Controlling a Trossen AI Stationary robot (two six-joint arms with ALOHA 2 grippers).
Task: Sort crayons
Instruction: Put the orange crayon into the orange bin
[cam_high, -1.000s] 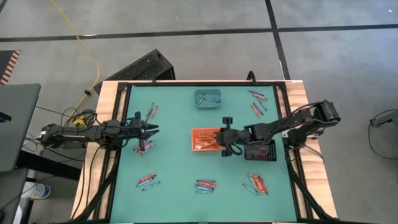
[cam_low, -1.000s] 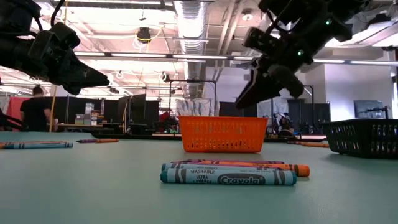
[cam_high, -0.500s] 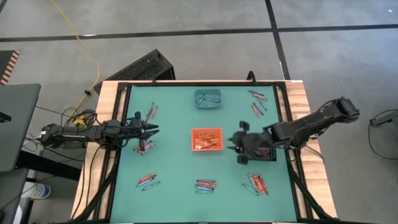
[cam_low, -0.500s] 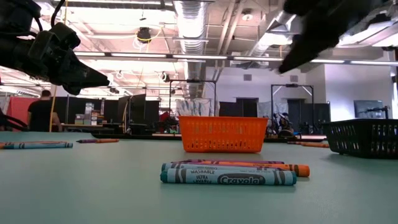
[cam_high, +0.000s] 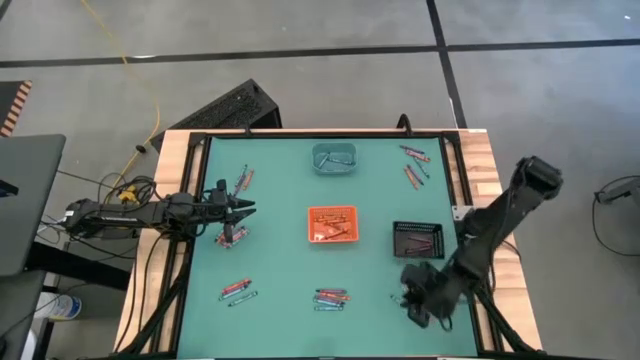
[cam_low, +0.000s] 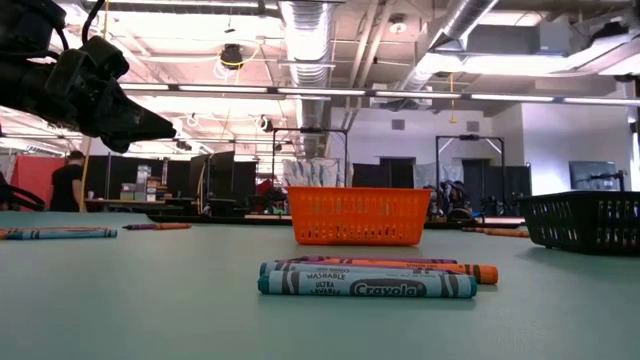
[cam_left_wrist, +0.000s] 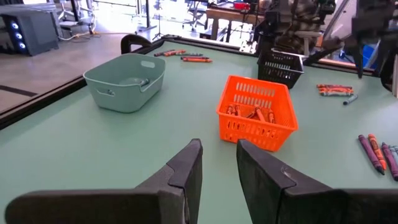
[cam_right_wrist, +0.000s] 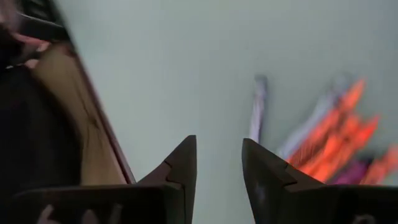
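I've got the right gripper (cam_high: 412, 300) low at about 5 o'clock on the desk (cam_high: 280, 260), right over the crayon cluster (cam_high: 412, 296) there. Fingers apart with a narrow gap, nothing between them; in the wrist view the crayons (cam_right_wrist: 329, 134) lie just beyond the tips. The desk's rail (cam_right_wrist: 93, 118) runs close beside that gripper, so room is tight on that side.

Left gripper (cam_high: 246, 209) hovers at 9 o'clock, pointing toward centre, fingers a small gap apart, empty. One crayon pile (cam_high: 232, 236) sits just below it, another (cam_high: 243, 180) just above.

Orange tray (cam_high: 331, 224) is dead centre with crayons in it. Teal tray (cam_high: 334, 157) at 12 o'clock, near the far edge. Black tray (cam_high: 418, 239) at 3 o'clock, close to the right rail.

More loose crayons: 1 o'clock corner (cam_high: 413, 165), 6 o'clock (cam_high: 331, 297), 7 o'clock (cam_high: 237, 291).

Open green between the orange tray and the left gripper, and around the 6 o'clock pile.
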